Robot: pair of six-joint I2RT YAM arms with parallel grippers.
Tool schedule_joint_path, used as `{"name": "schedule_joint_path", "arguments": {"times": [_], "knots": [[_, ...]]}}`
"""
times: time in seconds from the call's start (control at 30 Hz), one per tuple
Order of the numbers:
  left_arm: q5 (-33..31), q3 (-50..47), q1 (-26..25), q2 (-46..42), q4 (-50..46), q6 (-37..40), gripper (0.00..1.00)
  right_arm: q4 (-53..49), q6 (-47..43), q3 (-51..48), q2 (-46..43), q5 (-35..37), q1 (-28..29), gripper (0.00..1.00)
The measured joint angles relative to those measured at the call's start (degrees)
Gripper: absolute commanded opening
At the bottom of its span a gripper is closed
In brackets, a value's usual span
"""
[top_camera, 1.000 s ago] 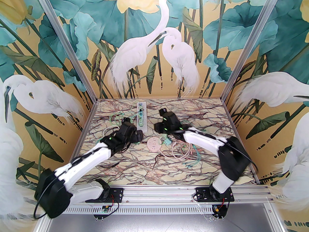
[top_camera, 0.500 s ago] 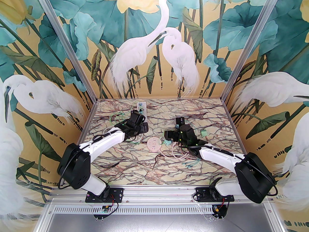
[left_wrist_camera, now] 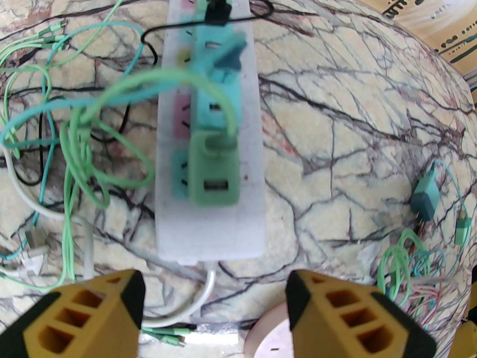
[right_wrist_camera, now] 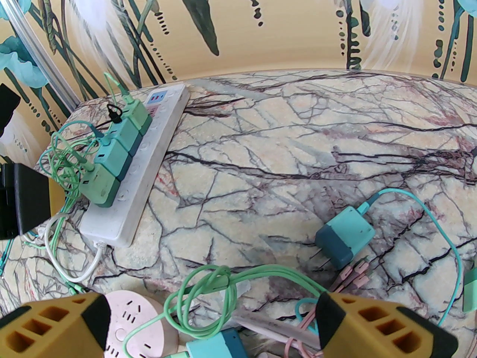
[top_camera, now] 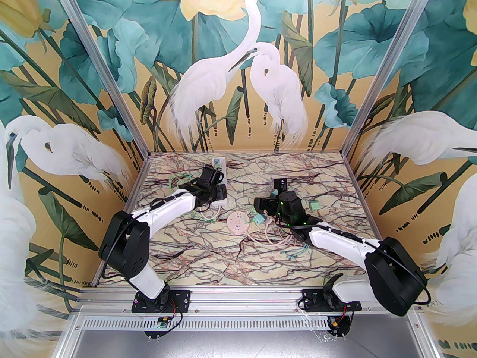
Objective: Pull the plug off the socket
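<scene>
Mid-frame, the plug (left_wrist_camera: 213,173), likely light and rigid, sits in the strip (left_wrist_camera: 212,233); the left gripper (left_wrist_camera: 214,293), jaws apart, should probably pinch its smooth sides.

Cable tangle (left_wrist_camera: 69,155) left of power strip (left_wrist_camera: 208,229), bare marble (left_wrist_camera: 335,144) right (loose charger (left_wrist_camera: 425,198) beyond)

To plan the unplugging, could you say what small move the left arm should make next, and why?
Probably ease the left gripper forward over the nearest green plug: its open jaws hang short of the power strip, and that plug is seated.
</scene>
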Motion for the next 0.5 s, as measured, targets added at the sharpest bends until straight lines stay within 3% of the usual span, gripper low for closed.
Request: {"name": "schedule_joint_path", "arguments": {"times": [0.43, 0.5], "knots": [[1.05, 8.0, 0.9, 9.86, -0.66, 3.41, 0.55, -0.04, 0.0, 0.0, 0.02, 0.22, 0.0, 0.99], [1.07, 9.11, 1.38, 11.39, -0.94, 3.61, 0.48, -0.07, 0.0, 0.02, 0.02, 0.22, 0.0, 0.99]]}}
